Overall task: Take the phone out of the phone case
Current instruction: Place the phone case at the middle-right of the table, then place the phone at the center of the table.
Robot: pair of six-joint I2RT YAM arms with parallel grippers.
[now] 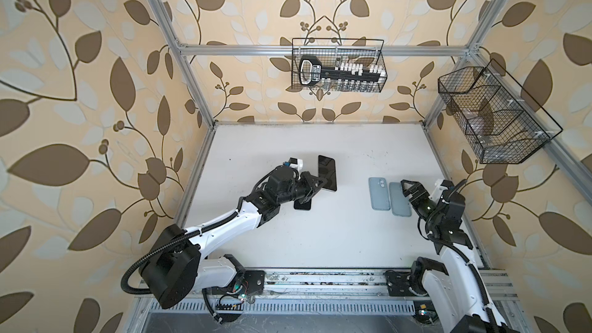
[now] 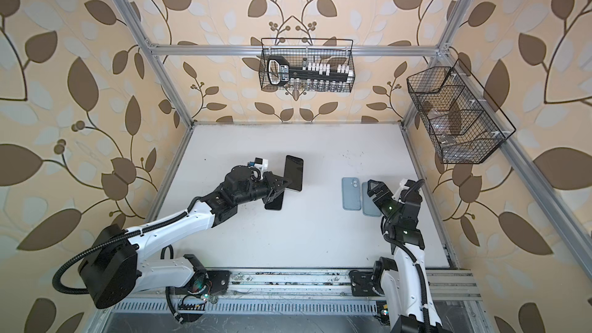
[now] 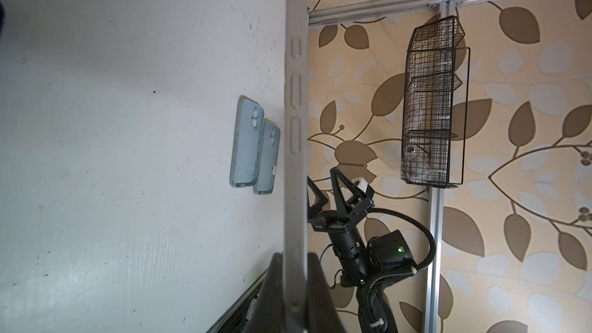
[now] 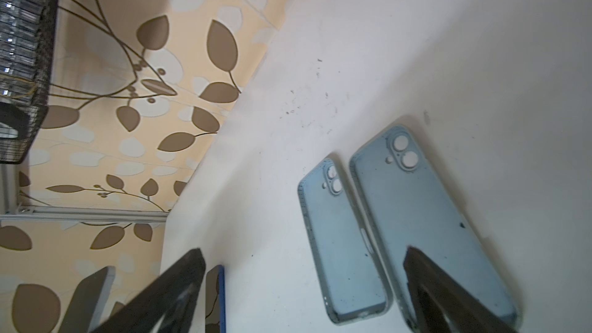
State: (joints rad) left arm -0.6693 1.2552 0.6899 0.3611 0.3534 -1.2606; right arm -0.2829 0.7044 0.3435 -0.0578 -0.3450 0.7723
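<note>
Evidently the sorting is nearly complete. 2 empty blue cases lie flat side by side toward the right edge of the desk [image 1: 320, 251]: the outer case [image 1: 398, 206] nearest that edge and the inner case [image 1: 379, 195] just beside it. The desk shows white through their camera holes, so I judge both empty.

The right fingers [image 1: 408, 189] hang over the outer case, spread wide with nothing between them.

The left fingers [image 1: 317, 184] are clamped on the near end of the phone [image 1: 327, 169], lifting it off the desk nearer the left edge, well apart from the cases. I see no blue case on it. I think it is held high so that it clears a second phone [image 1: 302, 205] lying flat beneath the wrist. What remains, I'd say, is setting it down alongside.
</note>
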